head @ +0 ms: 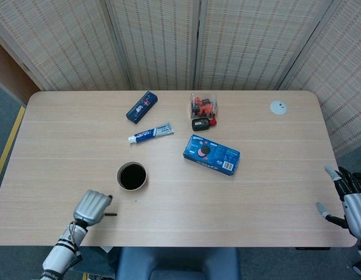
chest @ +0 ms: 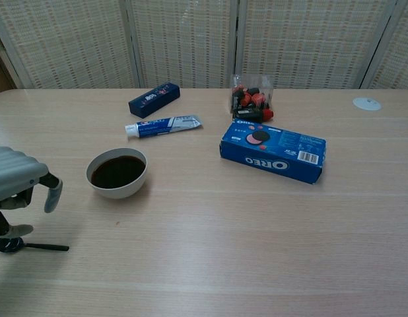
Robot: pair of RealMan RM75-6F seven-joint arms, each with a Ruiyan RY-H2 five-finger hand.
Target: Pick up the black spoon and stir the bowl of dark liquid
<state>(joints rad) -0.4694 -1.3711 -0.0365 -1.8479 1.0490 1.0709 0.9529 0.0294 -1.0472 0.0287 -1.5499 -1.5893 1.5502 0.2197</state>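
Note:
The black spoon (chest: 34,246) lies flat on the table near the front left edge, its handle pointing right. My left hand (chest: 19,183) hangs right over the spoon's round end, fingers (chest: 53,195) curled downward and apart, one tip just above the spoon; it holds nothing. In the head view the left hand (head: 93,205) covers most of the spoon (head: 112,214), and only the handle tip shows. The white bowl of dark liquid (head: 132,176) stands just beyond and to the right of that hand. My right hand (head: 350,199) is off the table's right edge, fingers spread and empty.
A blue Oreo box (head: 211,155) lies right of the bowl. Further back are a toothpaste tube (head: 151,133), a dark blue box (head: 142,107), a clear packet of red and black items (head: 203,111) and a small white disc (head: 278,107).

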